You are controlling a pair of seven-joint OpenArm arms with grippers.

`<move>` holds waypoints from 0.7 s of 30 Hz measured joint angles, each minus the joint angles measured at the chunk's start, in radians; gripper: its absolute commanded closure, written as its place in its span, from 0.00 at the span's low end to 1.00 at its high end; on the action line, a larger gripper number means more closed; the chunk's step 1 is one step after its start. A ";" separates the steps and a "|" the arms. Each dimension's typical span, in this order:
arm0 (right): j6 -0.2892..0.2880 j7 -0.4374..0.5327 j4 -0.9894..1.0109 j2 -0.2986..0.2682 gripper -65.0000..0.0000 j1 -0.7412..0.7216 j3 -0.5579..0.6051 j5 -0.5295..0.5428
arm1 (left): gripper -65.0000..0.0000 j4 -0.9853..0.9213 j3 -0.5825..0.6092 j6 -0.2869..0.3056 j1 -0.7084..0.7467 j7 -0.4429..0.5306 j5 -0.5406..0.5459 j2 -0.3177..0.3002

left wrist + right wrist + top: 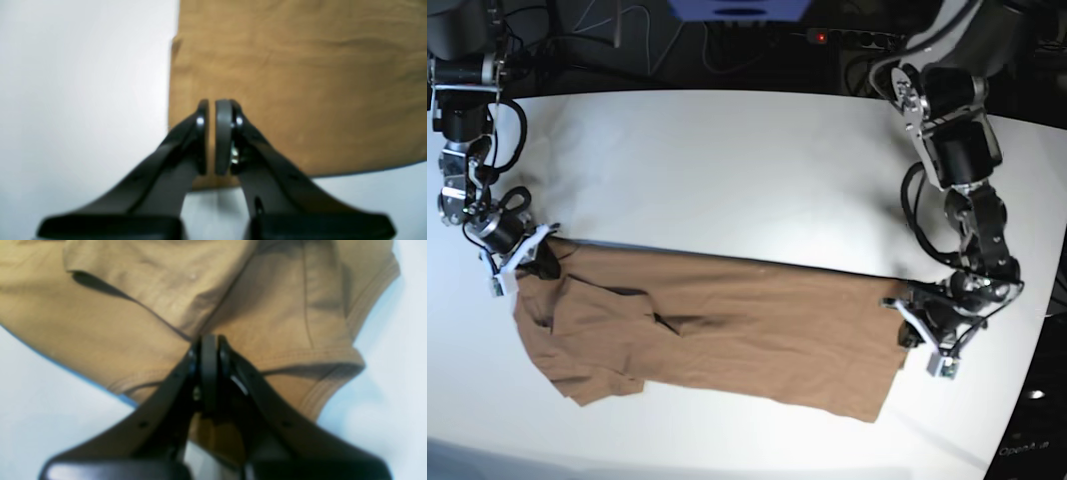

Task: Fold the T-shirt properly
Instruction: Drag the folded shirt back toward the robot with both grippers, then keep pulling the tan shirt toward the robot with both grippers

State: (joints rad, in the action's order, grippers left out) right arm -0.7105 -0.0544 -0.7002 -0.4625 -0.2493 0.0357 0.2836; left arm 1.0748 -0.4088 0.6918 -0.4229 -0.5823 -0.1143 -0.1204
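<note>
Across the white surface you see the T-shirt spread as a long tan-brown band, running from the base view's left edge towards its right, nearer the front of the surface than the back. Its sleeve end lies at the base view's left, where the fabric is bunched into overlapping folds with dark creases; its straight hem end lies at the base view's right, flatter and smoother.

Note the right gripper at the sleeve end, on the base view's left. In the right wrist view its jaws are pressed together, pad against pad, with the right gripper sitting where two folds of the shirt meet; the stitched sleeve hem lies just to one side. Whether a pinch of cloth lies between the pads you cannot tell from these blurred views.

Note the left gripper at the hem end, on the base view's right. In the left wrist view the left gripper has its jaws drawn nearly together, only a thin slit between the pads, placed over the shirt near its corner, just beside the cloth's straight side edge. Whether fabric is caught in that slit you cannot tell.
</note>
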 measured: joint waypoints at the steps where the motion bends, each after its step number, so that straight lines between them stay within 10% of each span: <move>1: 0.000 -0.001 0.000 0.000 0.99 0.000 0.000 0.000 | 0.94 -0.031 0.031 0.000 -0.008 0.035 0.004 0.001; 21: -0.010 -0.003 0.003 -0.017 0.99 0.000 0.002 -0.001 | 0.94 -0.240 0.137 -0.035 0.040 0.154 0.032 -0.049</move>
State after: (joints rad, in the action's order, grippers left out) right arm -0.7208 -0.0570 -0.6968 -0.4797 -0.2489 0.0380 0.2829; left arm 0.8345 -0.2718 0.6567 -0.3832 -0.4286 -0.0822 -0.1692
